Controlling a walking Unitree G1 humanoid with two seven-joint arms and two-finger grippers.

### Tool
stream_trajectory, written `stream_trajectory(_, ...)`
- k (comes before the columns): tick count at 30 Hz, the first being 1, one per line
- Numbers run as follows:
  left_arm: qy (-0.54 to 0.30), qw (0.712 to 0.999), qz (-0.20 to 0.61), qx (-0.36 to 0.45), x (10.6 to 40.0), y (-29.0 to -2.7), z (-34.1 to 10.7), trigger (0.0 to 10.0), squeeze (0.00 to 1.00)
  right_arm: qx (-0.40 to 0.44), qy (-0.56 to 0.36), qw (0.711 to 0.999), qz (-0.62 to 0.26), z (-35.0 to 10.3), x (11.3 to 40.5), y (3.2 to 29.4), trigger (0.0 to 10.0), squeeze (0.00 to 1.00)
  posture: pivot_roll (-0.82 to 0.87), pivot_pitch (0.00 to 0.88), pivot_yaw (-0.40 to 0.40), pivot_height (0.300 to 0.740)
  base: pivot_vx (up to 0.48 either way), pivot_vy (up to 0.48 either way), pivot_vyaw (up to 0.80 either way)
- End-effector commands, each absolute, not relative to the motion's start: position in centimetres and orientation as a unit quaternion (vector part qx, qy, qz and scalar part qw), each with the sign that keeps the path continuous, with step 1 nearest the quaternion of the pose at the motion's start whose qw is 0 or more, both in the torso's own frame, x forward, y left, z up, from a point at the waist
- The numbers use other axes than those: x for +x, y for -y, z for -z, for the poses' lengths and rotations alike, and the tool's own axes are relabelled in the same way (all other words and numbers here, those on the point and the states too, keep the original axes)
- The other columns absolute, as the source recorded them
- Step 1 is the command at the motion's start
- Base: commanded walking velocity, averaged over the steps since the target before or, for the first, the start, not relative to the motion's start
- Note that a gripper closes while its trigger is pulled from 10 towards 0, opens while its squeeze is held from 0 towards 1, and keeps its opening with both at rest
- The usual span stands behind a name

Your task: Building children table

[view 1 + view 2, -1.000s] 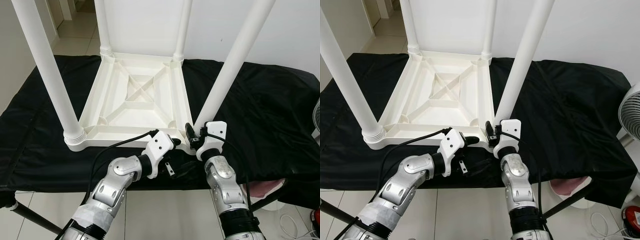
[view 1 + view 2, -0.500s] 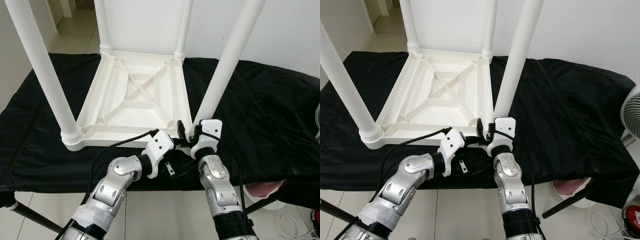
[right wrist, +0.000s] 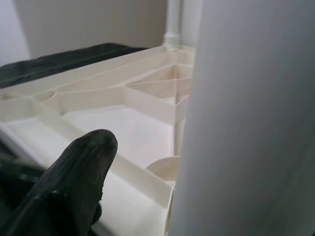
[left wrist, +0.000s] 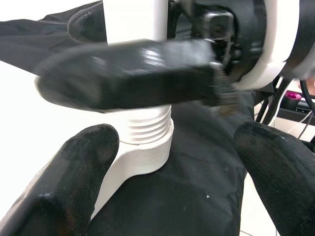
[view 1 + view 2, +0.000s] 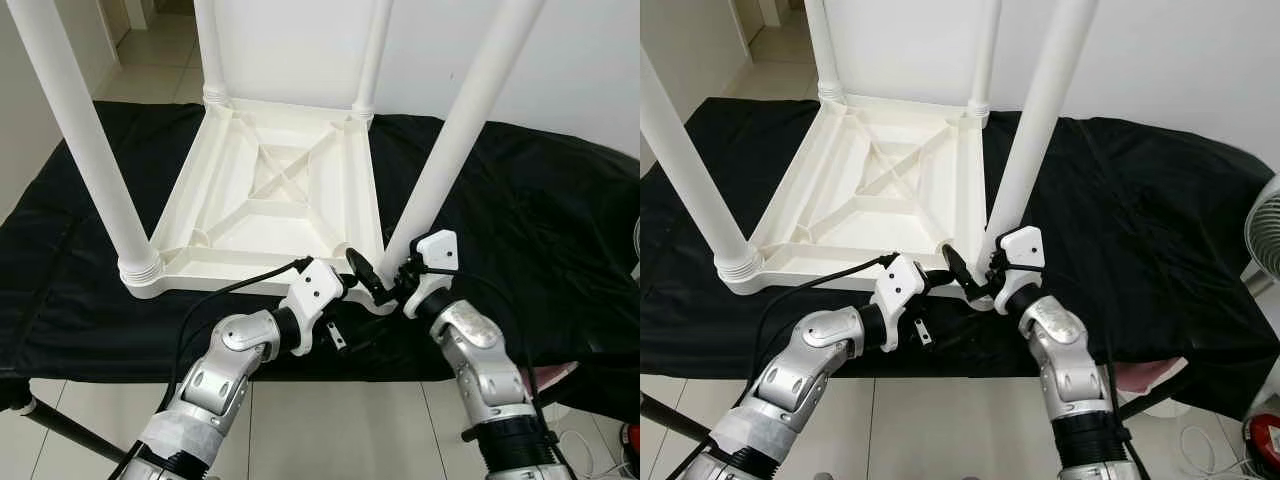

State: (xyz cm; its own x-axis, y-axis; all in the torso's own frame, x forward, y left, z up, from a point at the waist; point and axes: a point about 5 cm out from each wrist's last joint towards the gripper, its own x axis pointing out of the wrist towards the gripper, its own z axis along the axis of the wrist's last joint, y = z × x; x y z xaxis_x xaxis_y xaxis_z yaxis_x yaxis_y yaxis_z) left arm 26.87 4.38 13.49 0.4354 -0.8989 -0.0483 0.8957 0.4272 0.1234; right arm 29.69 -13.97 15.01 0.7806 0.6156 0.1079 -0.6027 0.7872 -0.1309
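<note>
A white plastic children's table (image 5: 250, 272) lies upside down on a black cloth, its four legs pointing up. The near right leg (image 5: 450, 150) stands in its corner socket, and its threaded collar (image 4: 145, 132) shows at the base. My left gripper (image 5: 352, 292) is open at that corner, with its fingers (image 4: 74, 167) spread on either side of the collar. My right gripper (image 5: 385, 272) is open at the same leg's base. One of its fingers (image 3: 74, 182) lies across the front of the leg with a small gap to it, and the other finger is hidden behind the leg.
The black cloth (image 5: 520, 230) covers the whole work surface, with its front edge just under my arms. A white fan (image 5: 1267, 230) stands at the right, and a pink object (image 5: 1140, 375) and a red one (image 5: 1265, 435) lie on the tiled floor below.
My right forearm has swung out to the right and its wrist has turned, so its finger now reaches leftward across the leg's base. The left gripper has stayed at the corner.
</note>
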Motion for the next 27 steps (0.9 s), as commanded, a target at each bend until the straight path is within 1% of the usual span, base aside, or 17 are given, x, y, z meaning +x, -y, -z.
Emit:
stream_trajectory(1,0.009,0.863,0.501,0.065,26.9,-4.5,-13.4,10.0,0.0,-0.057,0.041,0.925,-0.373,-14.1,29.7,14.7,10.0,0.0,-0.01,0.0,-0.084,0.74,0.0,0.0,0.0)
stream_trajectory(6,0.008,0.864,0.499,0.063,26.7,-4.6,-13.4,10.0,0.0,-0.077,0.017,0.916,-0.393,-13.4,29.9,15.4,10.0,0.0,0.0,0.0,-0.083,0.74,0.0,0.0,0.0)
stream_trajectory(9,0.005,0.865,0.498,0.061,26.6,-4.7,-13.4,10.0,0.0,-0.106,-0.013,0.901,-0.42,-12.5,30.1,16.1,10.0,0.0,0.0,0.0,-0.069,0.74,0.0,0.0,0.0)
stream_trajectory(14,0.003,0.864,0.5,0.061,26.4,-4.7,-13.4,10.0,0.0,-0.114,-0.021,0.897,-0.426,-12.5,30.9,16.8,10.0,0.0,0.0,0.0,-0.06,0.74,0.0,0.0,0.0)
stream_trajectory(15,0.003,0.863,0.501,0.061,26.4,-4.7,-13.4,10.0,0.0,-0.116,-0.023,0.896,-0.429,-12.6,31.2,16.9,7.8,0.0,0.0,0.0,-0.058,0.74,0.0,0.0,0.0)
stream_trajectory(16,0.003,0.863,0.501,0.061,26.4,-4.7,-13.4,10.0,0.0,-0.116,-0.023,0.896,-0.429,-12.6,31.2,16.9,7.8,0.0,0.0,0.0,-0.058,0.74,0.0,0.0,0.0)
stream_trajectory(17,0.002,0.863,0.502,0.061,26.4,-4.6,-13.4,10.0,0.0,-0.118,-0.028,0.894,-0.432,-12.6,31.5,17.2,6.0,0.0,0.0,0.0,-0.056,0.74,0.0,0.0,0.0)
stream_trajectory(18,0.001,0.863,0.502,0.061,26.4,-4.6,-13.5,10.0,0.0,-0.119,-0.031,0.892,-0.435,-12.6,31.8,17.4,6.0,0.0,0.0,0.0,-0.056,0.74,0.0,0.0,0.0)
stream_trajectory(19,0.001,0.863,0.502,0.06,26.4,-4.6,-13.5,10.0,0.0,-0.12,-0.034,0.891,-0.437,-12.5,32.0,17.5,5.3,0.0,0.0,0.0,-0.057,0.74,0.0,0.0,0.0)
stream_trajectory(20,0.001,0.862,0.503,0.059,26.4,-4.5,-13.6,10.0,0.0,-0.121,-0.039,0.889,-0.439,-12.5,32.2,17.7,3.4,0.0,0.0,0.0,-0.056,0.74,0.0,0.0,0.0)
stream_trajectory(21,0.001,0.862,0.503,0.059,26.4,-4.4,-13.6,10.0,0.0,-0.122,-0.042,0.888,-0.441,-12.4,32.3,17.7,2.5,0.0,0.01,0.001,-0.053,0.74,0.0,0.0,0.0)
stream_trajectory(23,0.002,0.862,0.504,0.059,26.3,-4.4,-13.7,10.0,0.0,-0.129,-0.044,0.886,-0.442,-12.4,32.5,17.7,2.5,0.0,0.01,0.001,-0.053,0.74,0.0,0.0,0.0)
stream_trajectory(24,0.002,0.861,0.505,0.058,26.3,-4.3,-13.7,10.0,0.0,-0.14,-0.047,0.884,-0.444,-12.2,32.6,17.7,0.2,0.0,0.01,0.006,-0.052,0.74,0.0,0.0,0.0)
stream_trajectory(26,0.001,0.861,0.505,0.058,26.3,-4.3,-13.7,10.0,0.0,-0.148,-0.049,0.882,-0.445,-12.1,32.6,17.6,0.2,0.0,0.01,0.008,-0.052,0.74,0.0,0.0,0.0)
stream_trajectory(27,0.0,0.861,0.506,0.057,26.2,-4.3,-13.7,10.0,0.0,-0.149,-0.051,0.88,-0.447,-11.9,32.7,17.5,0.0,0.0,0.01,0.014,-0.05,0.74,0.0,0.0,0.0)
